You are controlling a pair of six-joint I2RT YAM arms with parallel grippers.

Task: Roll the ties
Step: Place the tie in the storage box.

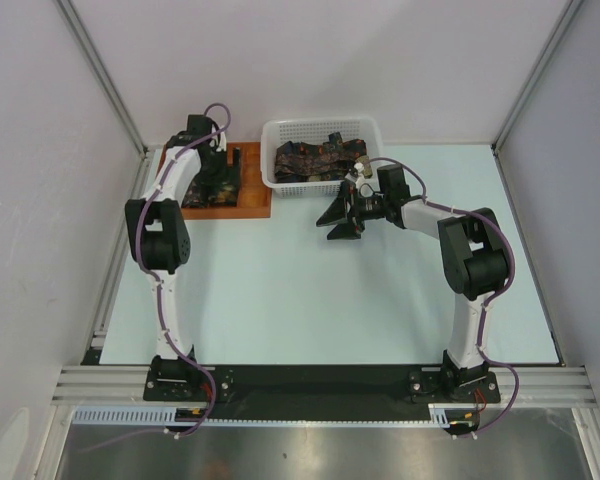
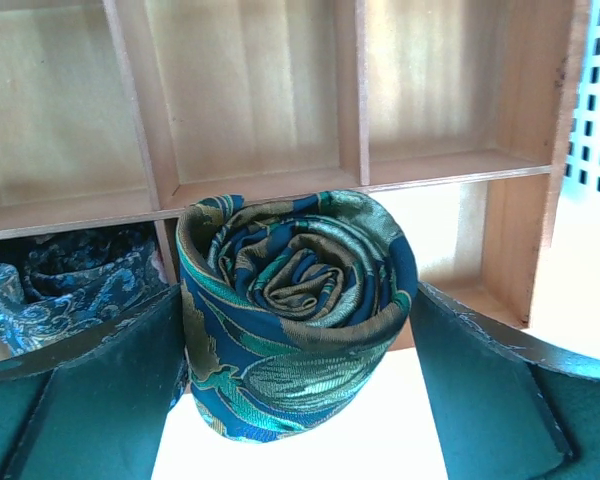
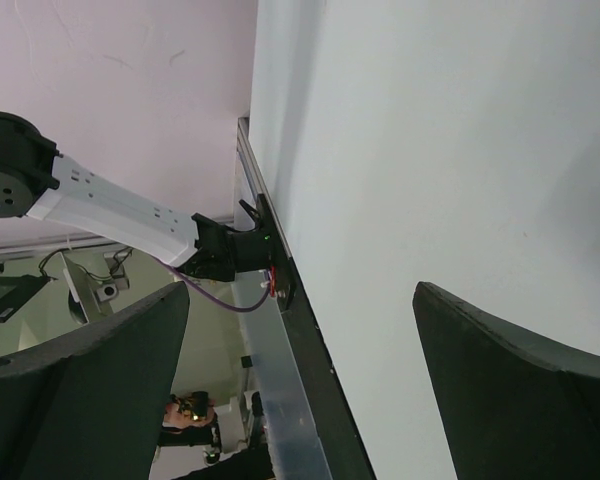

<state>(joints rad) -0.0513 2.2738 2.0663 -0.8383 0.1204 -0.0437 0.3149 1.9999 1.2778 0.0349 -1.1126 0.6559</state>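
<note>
Between the wide-spread fingers (image 2: pixel 90 400) of the left gripper (image 2: pixel 298 295), over the tray (image 2: pixel 250 185), the rolled tie (image 2: pixel 300 340) sat axis-toward-wrist; gripped or merely flanked, couldn't tell.

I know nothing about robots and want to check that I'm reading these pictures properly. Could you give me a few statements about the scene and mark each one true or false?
1. The right tool is holding a tie. False: it is open, with nothing between its fingers.
2. A rolled tie stands between the fingers of the left tool. True.
3. The white mesh basket is empty. False: dark patterned ties lie in it.
4. A second rolled tie sits in a compartment of the wooden compartment tray. True.
</note>
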